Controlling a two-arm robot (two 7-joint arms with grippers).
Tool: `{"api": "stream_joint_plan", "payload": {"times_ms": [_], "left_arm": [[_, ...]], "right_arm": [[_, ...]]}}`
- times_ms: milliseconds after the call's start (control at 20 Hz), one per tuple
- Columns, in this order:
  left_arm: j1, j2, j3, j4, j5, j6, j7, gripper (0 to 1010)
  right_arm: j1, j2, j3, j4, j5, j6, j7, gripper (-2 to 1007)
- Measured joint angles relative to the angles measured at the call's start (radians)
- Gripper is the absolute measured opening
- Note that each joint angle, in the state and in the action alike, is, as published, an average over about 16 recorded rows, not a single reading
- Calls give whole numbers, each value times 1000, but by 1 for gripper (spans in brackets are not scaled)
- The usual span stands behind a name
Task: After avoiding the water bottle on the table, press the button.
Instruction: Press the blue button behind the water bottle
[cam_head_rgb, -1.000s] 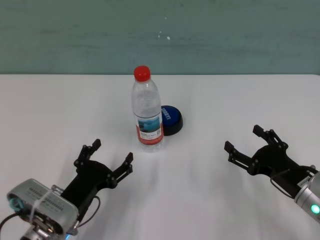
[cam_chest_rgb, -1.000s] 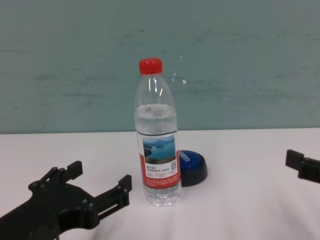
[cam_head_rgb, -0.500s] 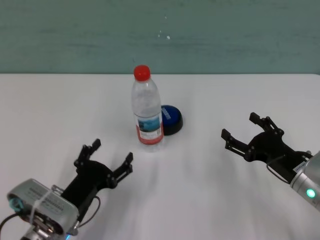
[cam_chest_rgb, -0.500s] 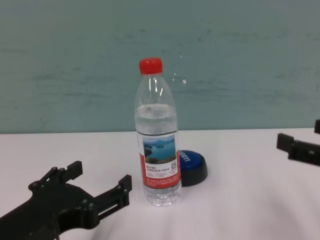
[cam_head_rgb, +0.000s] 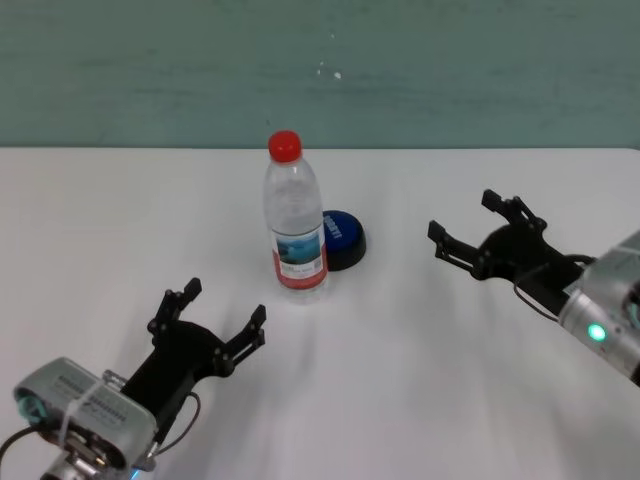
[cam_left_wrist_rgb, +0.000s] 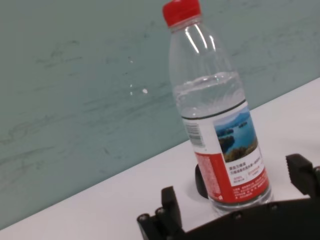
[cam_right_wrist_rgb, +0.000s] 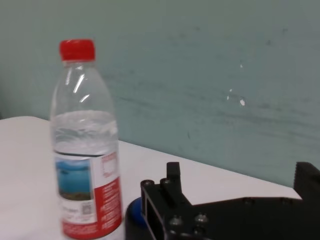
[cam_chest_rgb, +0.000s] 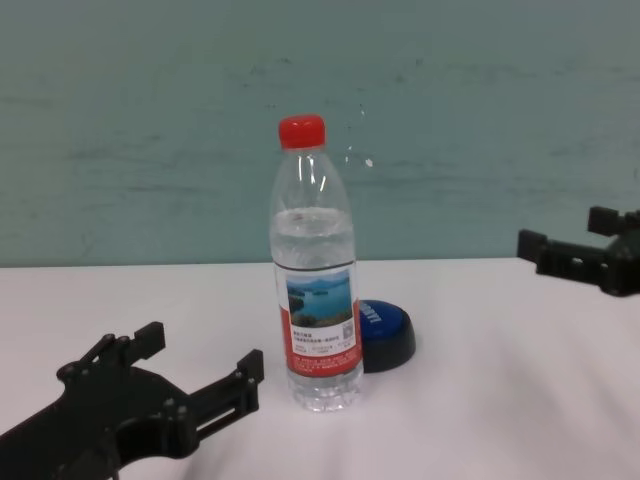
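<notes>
Water bottle (cam_head_rgb: 294, 213) stood upright near the middle of the table (cam_head_rgb: 420, 380), somewhat toward its far edge, with the blue button (cam_head_rgb: 341, 238) touching or just beside it on the side toward the right edge. The right gripper (cam_head_rgb: 473, 232) hung above the tabletop between the button and the right edge, jaws spread and gripping nothing. The left gripper (cam_head_rgb: 220, 318) sat parked near the near edge, also spread apart with nothing between its fingers (cam_chest_rgb: 247, 368).
</notes>
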Motion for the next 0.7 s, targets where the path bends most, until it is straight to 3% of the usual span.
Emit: {"api": "stream_joint_plan", "payload": {"times_ms": [350,700], "left_arm": [[0,0,0,0,0,0,0,1000],[0,0,0,0,0,0,0,1000]], "right_arm": [[123,-27,-42,129,7,13,20,1004],[218,-52,-79,237,5,20,32,1004]]}}
